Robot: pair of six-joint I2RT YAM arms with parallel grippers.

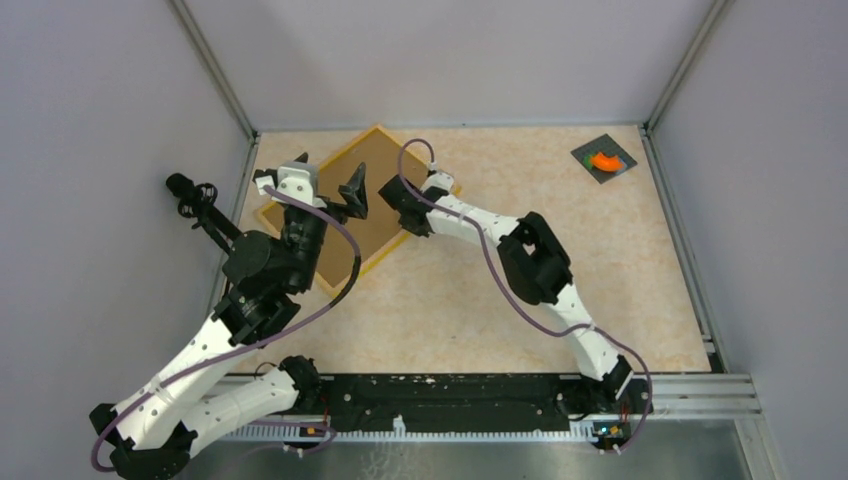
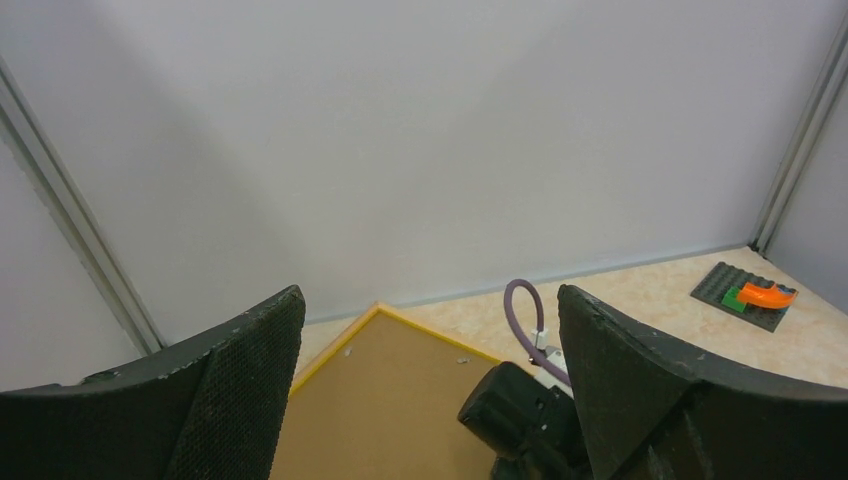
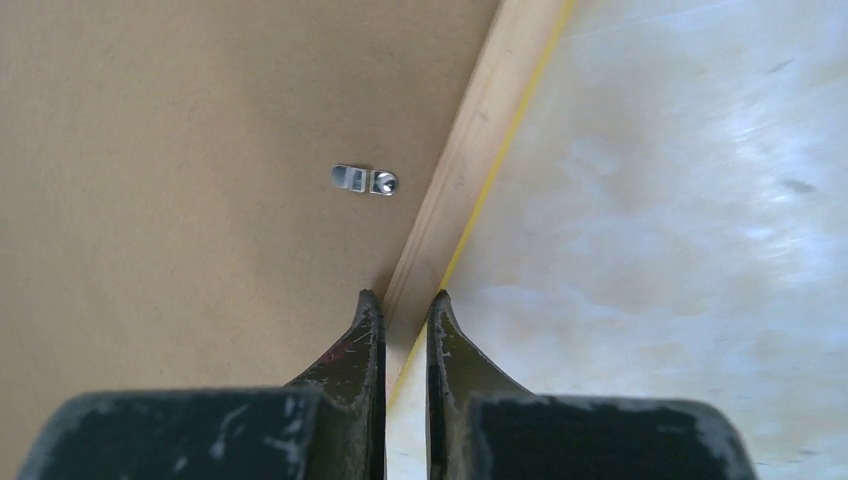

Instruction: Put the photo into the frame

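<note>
– Where does the thin yellow-orange rectangular wooden frame (image 3: 468,160) lie?
– Far left on the desk (image 1: 500,320), with the brown backing board (image 1: 375,165) in it.
– And the grey studded plate (image 1: 614,170)?
– Far right corner, with the orange curved piece (image 1: 604,159) on it.

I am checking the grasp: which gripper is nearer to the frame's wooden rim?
Right. The right gripper is closed on the frame at its rim, one finger on each side. The left gripper is open and hovers over the brown backing, farther from the rim.
</note>
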